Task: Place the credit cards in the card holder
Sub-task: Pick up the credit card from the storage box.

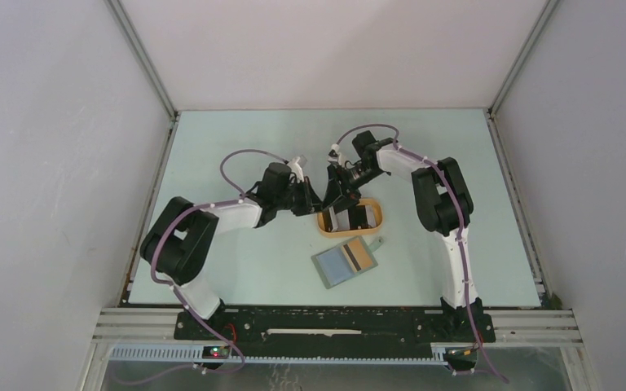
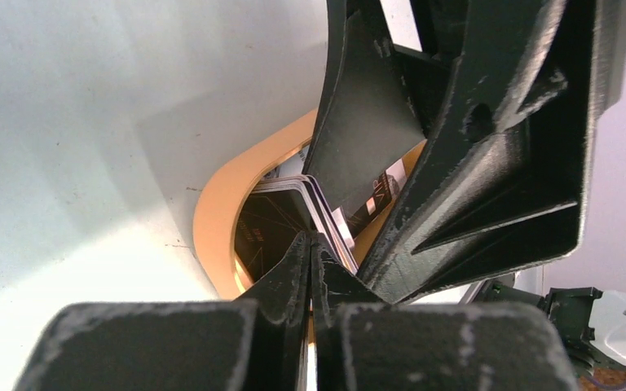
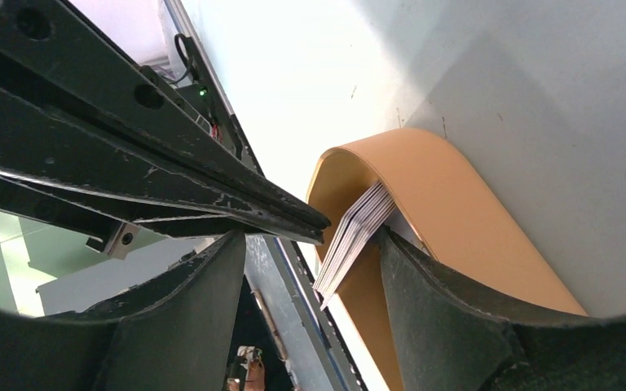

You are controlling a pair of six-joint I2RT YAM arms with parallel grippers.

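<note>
Currently, the stack of thin, rectangular plastic credit cards (image 3: 357, 235) stands on edge inside the orange oval tray (image 3: 448, 191), between the spread fingers of the right pincer (image 3: 310, 240). The left pincer (image 2: 310, 243) faces it with fingers pressed together, its tip just beside the stack. Whether it holds a card cannot be determined. The flat grey-green fold-over card holder (image 1: 338, 269) lies open on the base side of both pincers.

Handling: expect light, stiff, slippery cards that fan and slide. Grip across the flat faces near an exposed edge.

Orientation: faces toward the right pincer's fingers, stack leaning and slightly fanned. Long axis probably along the tray floor, unconfirmed.
</note>
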